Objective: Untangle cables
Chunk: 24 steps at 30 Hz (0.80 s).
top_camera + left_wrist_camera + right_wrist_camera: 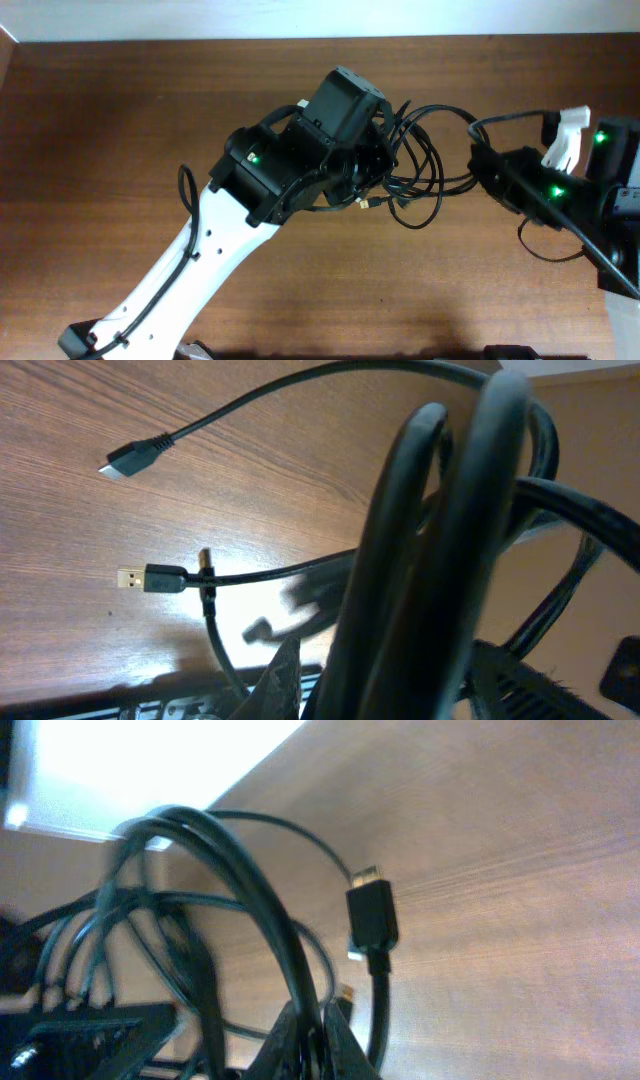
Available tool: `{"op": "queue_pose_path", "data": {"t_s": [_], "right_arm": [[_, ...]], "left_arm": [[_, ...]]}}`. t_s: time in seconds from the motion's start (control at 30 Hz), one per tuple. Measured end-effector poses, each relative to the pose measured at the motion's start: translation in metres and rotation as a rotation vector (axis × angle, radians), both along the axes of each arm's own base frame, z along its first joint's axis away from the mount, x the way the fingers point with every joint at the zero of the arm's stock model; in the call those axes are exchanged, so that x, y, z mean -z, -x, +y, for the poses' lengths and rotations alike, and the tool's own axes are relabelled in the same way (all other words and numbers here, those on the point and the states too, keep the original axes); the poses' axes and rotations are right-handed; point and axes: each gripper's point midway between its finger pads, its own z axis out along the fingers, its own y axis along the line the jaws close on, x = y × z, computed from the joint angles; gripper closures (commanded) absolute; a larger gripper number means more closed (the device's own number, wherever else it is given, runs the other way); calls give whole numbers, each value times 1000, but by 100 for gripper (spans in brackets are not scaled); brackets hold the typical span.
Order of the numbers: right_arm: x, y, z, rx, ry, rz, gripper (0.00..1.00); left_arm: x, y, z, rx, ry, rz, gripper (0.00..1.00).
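The cables are thin black cords in tangled loops between my two arms. My left gripper sits over the left side of the tangle. In the left wrist view several cords run up between its fingers, which are closed around the bundle. Three loose plug ends hang above the table beyond. My right gripper is at the right side of the tangle. In the right wrist view its fingers are pinched shut on one cord. A black plug hangs beside it.
The brown wooden table runs out to the left and front. A pale wall edge borders the far side. The right arm's own thick wire loops at the right edge.
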Motion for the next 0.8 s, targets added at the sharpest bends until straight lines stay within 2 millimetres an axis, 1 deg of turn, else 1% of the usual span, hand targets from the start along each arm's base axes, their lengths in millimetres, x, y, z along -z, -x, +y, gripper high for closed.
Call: {"op": "queue_pose_path", "data": {"t_s": [0.1, 0.2, 0.4, 0.47, 0.5, 0.53, 0.57, 0.6, 0.63, 0.67, 0.7, 0.73, 0.8], "right_arm": [[22, 17, -14, 128, 13, 156, 96], [34, 30, -21, 187, 28, 248, 96], [48, 55, -22, 219, 32, 375, 96], [49, 58, -23, 222, 36, 389, 95], [50, 58, -24, 225, 41, 390, 90], [50, 58, -25, 224, 51, 386, 81], [52, 57, -32, 232, 96, 374, 65], [54, 55, -43, 248, 154, 360, 44], [53, 50, -50, 247, 199, 328, 35], [51, 46, -53, 239, 225, 302, 27], [50, 43, -56, 225, 253, 281, 22], [48, 39, -58, 215, 276, 255, 20], [46, 35, -61, 189, 314, 221, 20]], "left_arm": [[5, 0, -1, -3, -16, 9, 100], [10, -1, -3, -5, -29, 17, 100], [13, 0, -4, -9, -45, 17, 100], [14, 0, -3, -10, -48, 19, 100], [14, 0, -3, -9, -48, 19, 100], [14, 0, -3, -6, -50, 17, 100], [14, -1, -2, -1, -61, 4, 100], [15, -7, 7, -11, -101, -27, 100], [16, -14, 14, -12, -131, -59, 100], [16, -19, 20, 3, -169, -93, 100], [17, -22, 25, 21, -197, -115, 100], [18, -23, 28, 54, -231, -143, 100], [19, -23, 30, 117, -276, -180, 100]]}}
